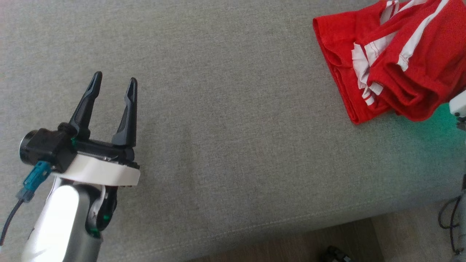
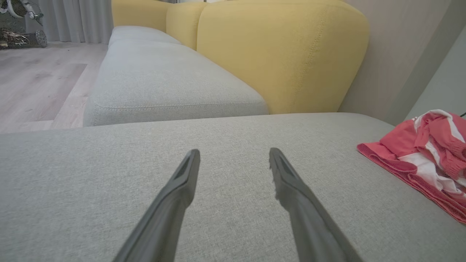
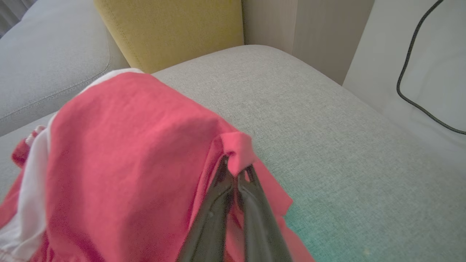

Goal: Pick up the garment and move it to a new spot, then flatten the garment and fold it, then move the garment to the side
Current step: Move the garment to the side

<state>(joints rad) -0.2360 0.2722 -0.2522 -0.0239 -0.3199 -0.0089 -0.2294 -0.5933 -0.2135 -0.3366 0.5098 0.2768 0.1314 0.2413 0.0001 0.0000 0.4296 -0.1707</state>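
The left end effector (image 1: 115,78), fully open and empty, hovers over the near left of the grey fabric sofa seat (image 1: 233,145); farther right, the right end effector (image 3: 236,170) pinches a fold of the crumpled red, white-striped fabric garment (image 1: 437,63).

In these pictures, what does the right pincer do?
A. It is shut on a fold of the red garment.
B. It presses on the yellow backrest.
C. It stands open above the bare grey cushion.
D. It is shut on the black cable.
A: in the right wrist view the right pincer is closed, with a fold of the garment caught at its tips.
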